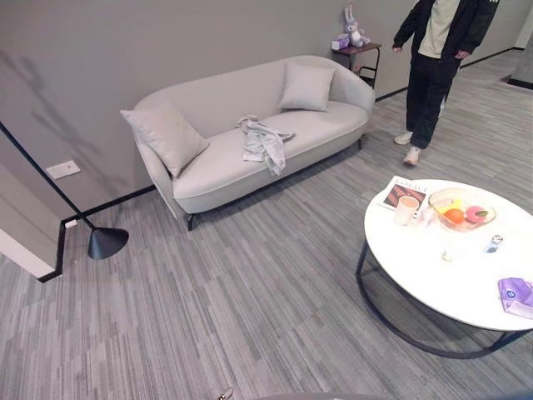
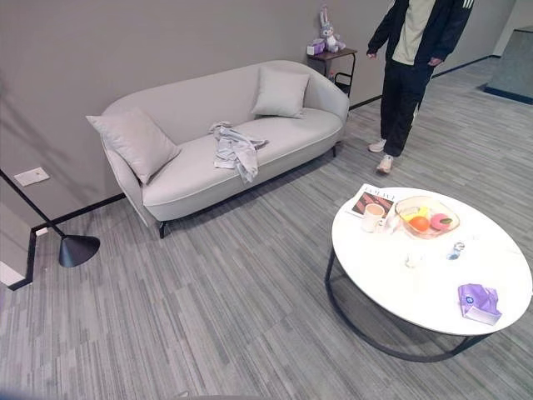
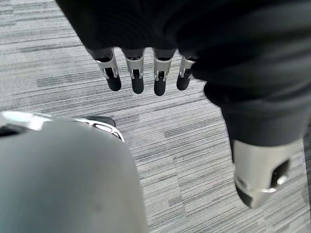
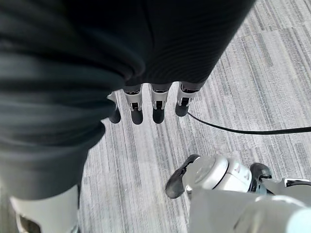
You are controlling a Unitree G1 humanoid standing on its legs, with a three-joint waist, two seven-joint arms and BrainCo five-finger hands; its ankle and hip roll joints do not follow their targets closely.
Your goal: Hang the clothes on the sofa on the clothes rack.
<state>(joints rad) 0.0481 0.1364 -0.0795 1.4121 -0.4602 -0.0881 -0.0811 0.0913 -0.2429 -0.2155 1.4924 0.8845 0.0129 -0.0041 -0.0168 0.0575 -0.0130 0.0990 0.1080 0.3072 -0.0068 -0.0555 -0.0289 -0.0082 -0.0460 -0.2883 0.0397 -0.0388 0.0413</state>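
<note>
Two hands hang over the grey striped floor [image 3: 194, 145] with fingers straight and holding nothing: the left hand [image 3: 146, 73] and the right hand [image 4: 146, 104]. Well away from both, the crumpled pale grey garment [image 1: 265, 143] lies on the seat of the light grey sofa [image 1: 225, 167].

We note the sofa [image 1: 250, 108] in smooth, matt pale-grey cloth with two matching cloth cushions, and the clothes [image 1: 265, 143] on its seat as soft, crumpled light-grey fabric. The round coffee table has a smooth white top with a slight sheen over a thin dark metal frame; the floor [image 1: 250, 308] reads as matt grey streaked carpet. The left robot hand [image 3: 146, 73] shows silver metal-looking fingers with dark matt tips below a dark ribbed cover.
</note>
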